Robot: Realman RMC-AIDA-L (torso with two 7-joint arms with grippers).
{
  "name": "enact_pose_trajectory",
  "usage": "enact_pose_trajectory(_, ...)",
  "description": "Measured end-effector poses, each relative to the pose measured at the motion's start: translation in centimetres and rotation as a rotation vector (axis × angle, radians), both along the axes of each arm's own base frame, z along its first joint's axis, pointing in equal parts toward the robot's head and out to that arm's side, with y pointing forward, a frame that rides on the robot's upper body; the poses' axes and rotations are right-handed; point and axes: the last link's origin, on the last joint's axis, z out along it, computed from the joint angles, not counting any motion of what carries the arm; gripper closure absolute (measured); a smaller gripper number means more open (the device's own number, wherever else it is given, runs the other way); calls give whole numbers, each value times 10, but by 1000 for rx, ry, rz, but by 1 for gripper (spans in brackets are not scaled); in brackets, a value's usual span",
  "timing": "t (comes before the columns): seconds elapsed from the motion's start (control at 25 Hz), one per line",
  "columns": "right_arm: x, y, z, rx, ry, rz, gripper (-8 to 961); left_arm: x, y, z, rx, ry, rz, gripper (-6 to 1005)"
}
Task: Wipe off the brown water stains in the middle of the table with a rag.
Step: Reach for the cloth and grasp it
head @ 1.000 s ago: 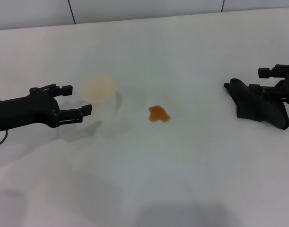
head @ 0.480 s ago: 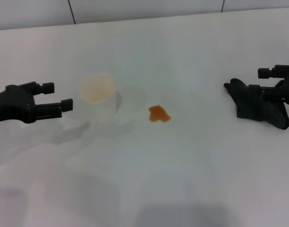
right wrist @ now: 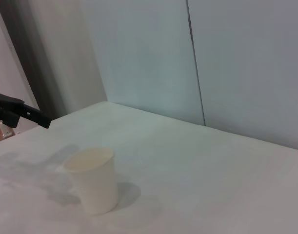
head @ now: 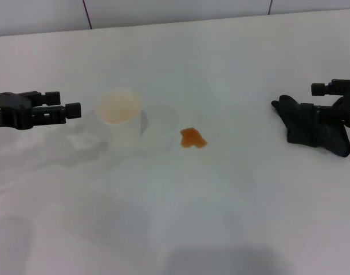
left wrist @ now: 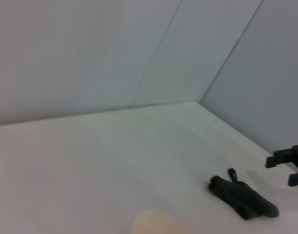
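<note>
We logged the table (head: 220,217) first: wide, white and matte, running back to a pale wall. On the right side lay the rag (head: 312,130), a dark bunched cloth well apart from the stain. The right gripper (head: 335,98) sat just beside the rag's far-right edge; its fingers were partly open, but we could not tell whether it had any cloth between them, because the gripper body was cut off at the frame edge and dark against dark. The left gripper (head: 69,110) hung over the left side of the table, near the cup, fingers wide apart and holding nothing. The pale cup (head: 123,117) stood upright left of centre, with a tan inside. Smallest was the brown water stains (head: 192,138): one orange-brown blotch, mid-table, between the cup and the rag, nearer the cup.

We judged the task at the pickup step, with no wiping done. The next move calls for a firm grasp on the rag, then a carry across to the blotch without nudging the cup.

Neither wrist view showed the stain; the left wrist view caught the cup's rim, the rag and part of the right gripper.
</note>
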Motion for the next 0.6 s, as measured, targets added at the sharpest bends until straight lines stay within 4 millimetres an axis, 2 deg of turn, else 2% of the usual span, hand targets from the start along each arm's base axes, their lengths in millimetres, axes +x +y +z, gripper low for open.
enact_pose_trajectory(0.2,0,0,0,1,-2,3,299,9,5,1,-65,20,26,110)
enact_pose_trajectory(0.6,-1,1,-1,1,-2,5,299,11,10,6,-99,81,29,110)
